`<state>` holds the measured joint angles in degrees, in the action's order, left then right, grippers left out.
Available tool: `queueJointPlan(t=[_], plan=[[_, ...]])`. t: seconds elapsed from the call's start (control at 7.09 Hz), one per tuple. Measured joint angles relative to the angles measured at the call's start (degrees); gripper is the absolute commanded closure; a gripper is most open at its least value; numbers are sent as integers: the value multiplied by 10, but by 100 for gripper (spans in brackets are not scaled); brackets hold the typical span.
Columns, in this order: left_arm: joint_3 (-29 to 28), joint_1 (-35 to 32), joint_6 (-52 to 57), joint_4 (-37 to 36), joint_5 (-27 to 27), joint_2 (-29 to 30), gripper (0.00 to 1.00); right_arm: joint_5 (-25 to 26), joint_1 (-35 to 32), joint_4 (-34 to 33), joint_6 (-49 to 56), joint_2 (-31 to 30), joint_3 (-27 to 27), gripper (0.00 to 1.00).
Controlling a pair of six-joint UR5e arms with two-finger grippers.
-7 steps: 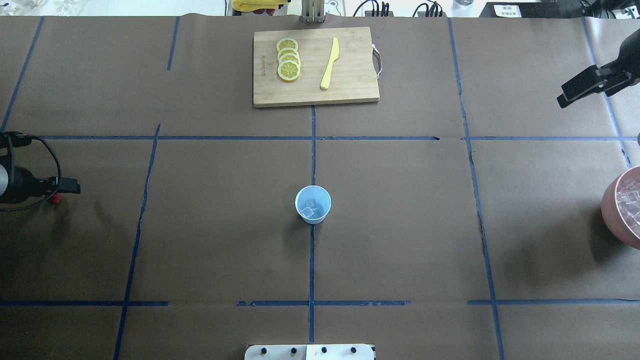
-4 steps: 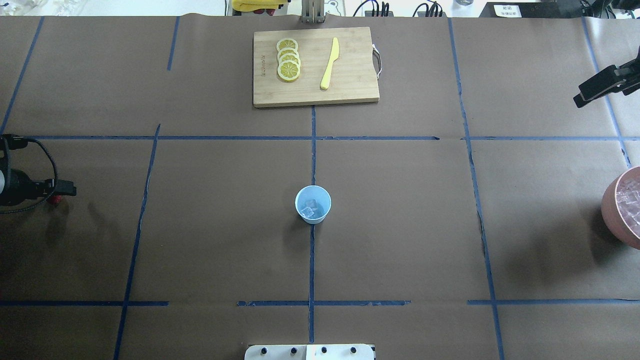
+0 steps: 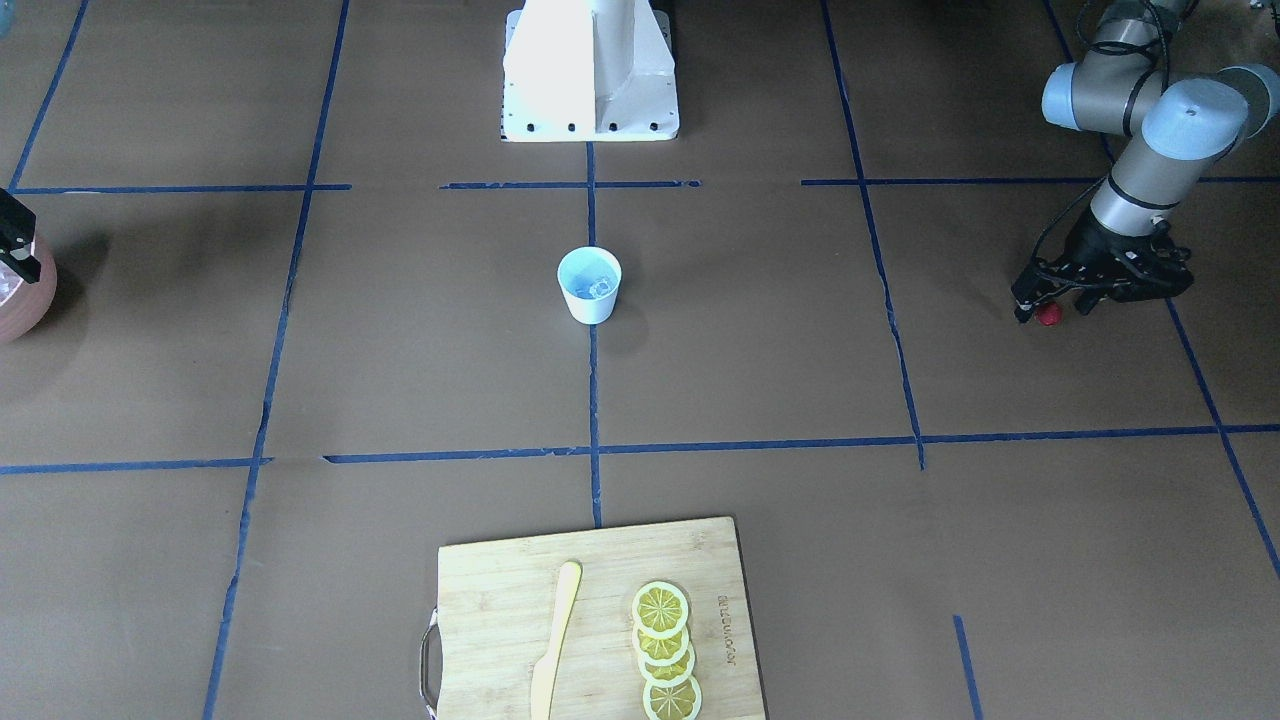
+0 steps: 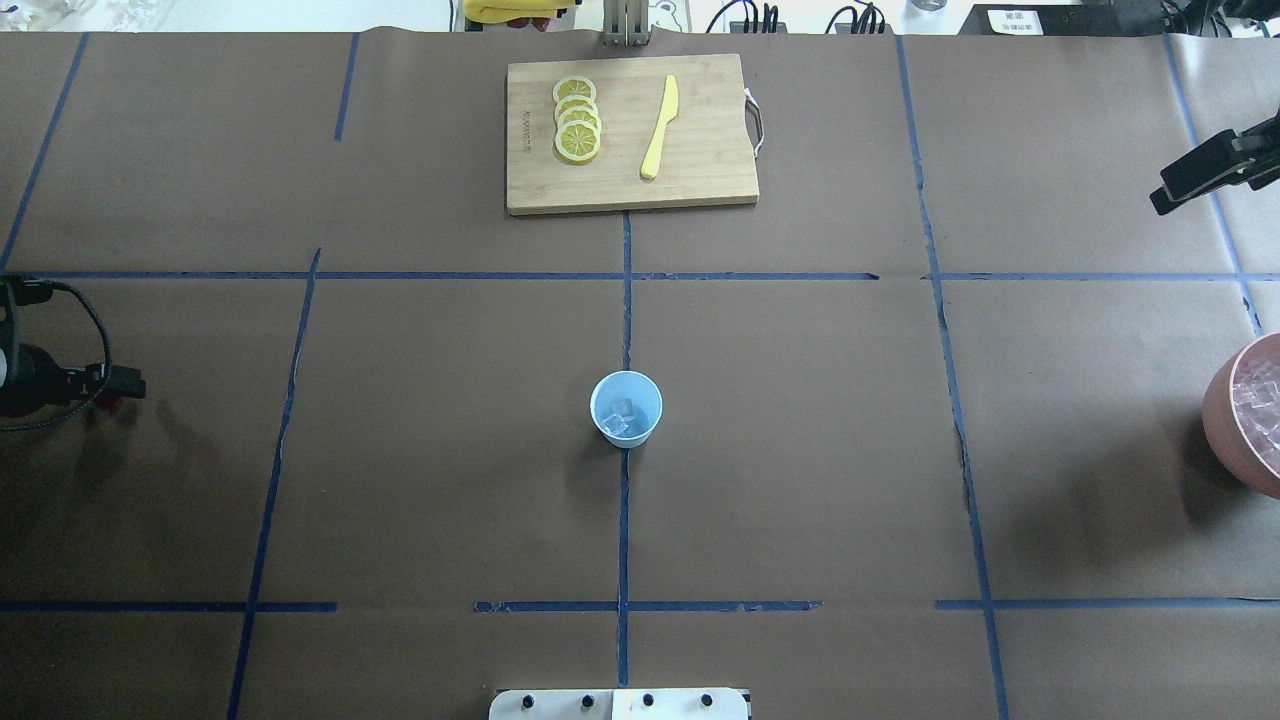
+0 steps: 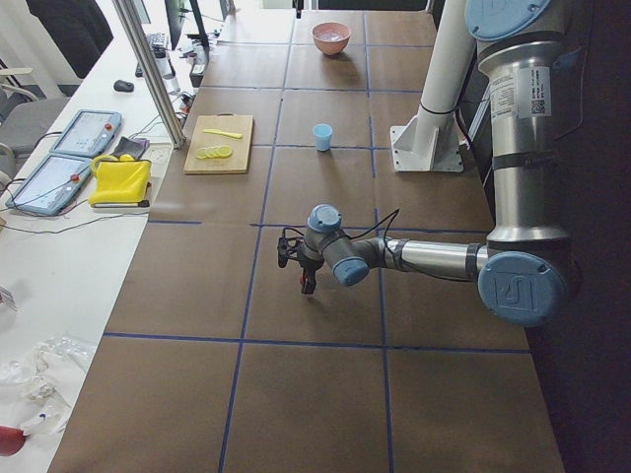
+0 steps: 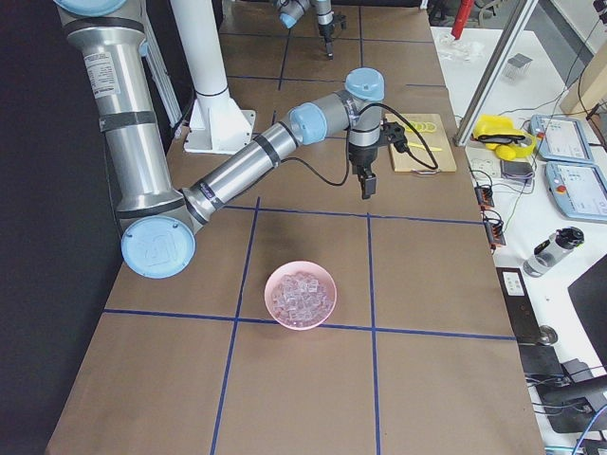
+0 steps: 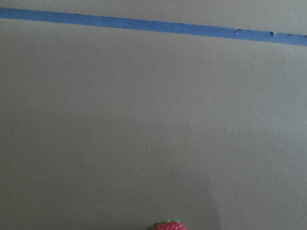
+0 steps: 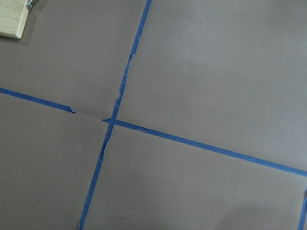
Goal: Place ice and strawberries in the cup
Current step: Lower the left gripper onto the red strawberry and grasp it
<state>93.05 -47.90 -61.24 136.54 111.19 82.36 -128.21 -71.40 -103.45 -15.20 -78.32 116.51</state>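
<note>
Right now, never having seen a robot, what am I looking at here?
Two robot arms share a brown table. Four fixed cameras watch from above, the front and both ends; one camera rides on each wrist. On the table: a cup with ice in it, a pink bowl of more ice, a cutting board with lemon slices and a yellow knife. The left gripper has a strawberry at its tip; it is open, not gripping it. The right gripper hangs, nothing seen in it.

Cutting board engraving illegible; nothing else readable.
</note>
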Motion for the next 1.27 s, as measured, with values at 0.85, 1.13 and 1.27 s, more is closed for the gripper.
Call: queueJointPlan(t=[0.85, 1.13, 1.27], plan=[[5, -1, -4, 0, 1, 0, 90, 0, -1, 0, 0, 0, -1, 0], [13, -4, -4, -2, 2, -4, 96, 0, -2, 0, -1, 0, 0, 0], [26, -7, -4, -9, 14, -6, 96, -1, -4, 0, 0, -2, 0, 0]])
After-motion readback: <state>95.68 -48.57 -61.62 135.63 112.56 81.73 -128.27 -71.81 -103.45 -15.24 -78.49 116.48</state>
